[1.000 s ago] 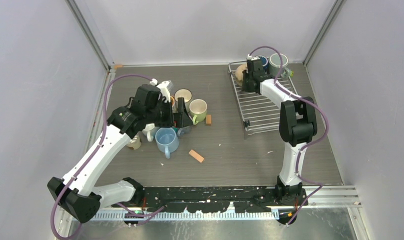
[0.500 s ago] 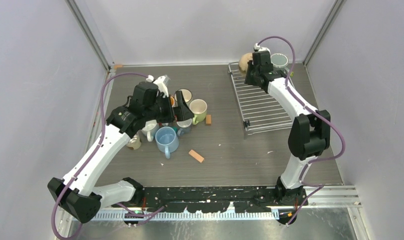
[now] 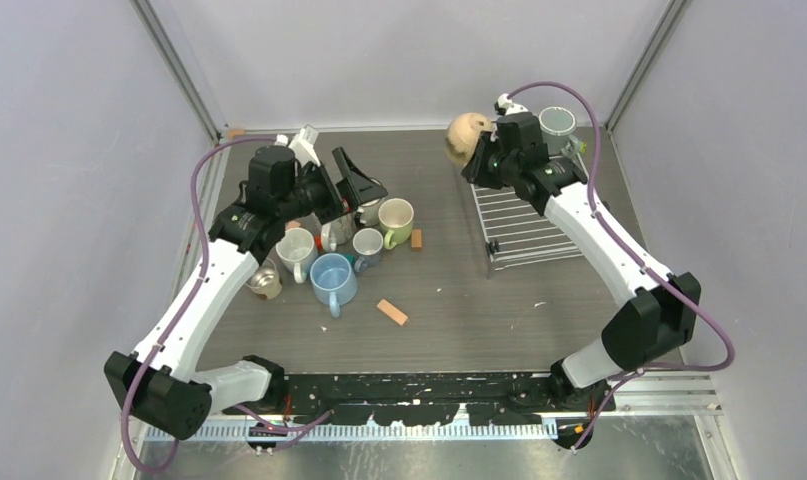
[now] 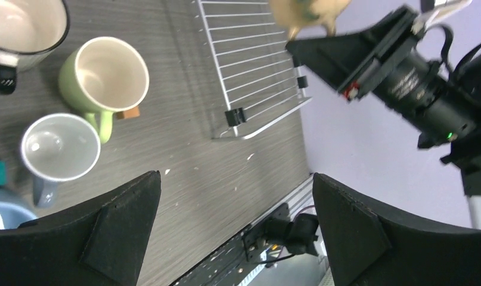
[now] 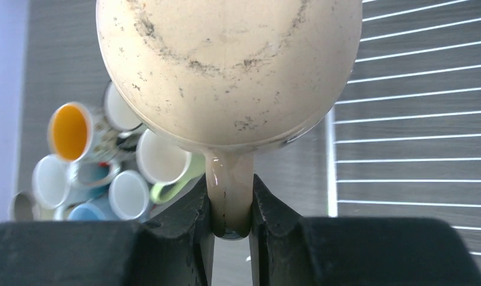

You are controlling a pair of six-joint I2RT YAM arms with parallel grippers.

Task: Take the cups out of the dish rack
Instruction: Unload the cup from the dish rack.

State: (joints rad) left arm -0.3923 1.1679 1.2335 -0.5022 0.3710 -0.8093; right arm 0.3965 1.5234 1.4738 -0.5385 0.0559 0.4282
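The dark grey wood-grain table point(image 3: 459, 300) is shown whole only from the top camera. The rectangular silver wire dish rack point(image 3: 524, 225) is set at its 2 o'clock; the rack's far end is partly covered by the right arm, so what stands there cannot be fully made out. A grey-green mug point(image 3: 557, 122) is seen at the rack's 1 o'clock corner.

The round tan mug point(image 3: 466, 137) is held in the air off the rack's 11 o'clock corner. Its handle is pinched between the fingers of the right gripper point(image 5: 230, 208), and only its scuffed outside is shown to the wrist camera.

The left gripper point(image 4: 236, 179) is spread wide and empty above the mug cluster at the table's 10 o'clock. There a light blue mug point(image 3: 332, 280), a lime green mug point(image 3: 396, 218), a white mug point(image 3: 295, 247) and a small pale grey mug point(image 3: 367, 243) are made out upright. An orange-lined mug point(image 5: 69, 132) is largely covered in the top view, and a small metallic cup point(image 3: 266, 283) is half hidden by the left arm. A small orange block point(image 3: 391, 312) is seen at the cluster's 5 o'clock.
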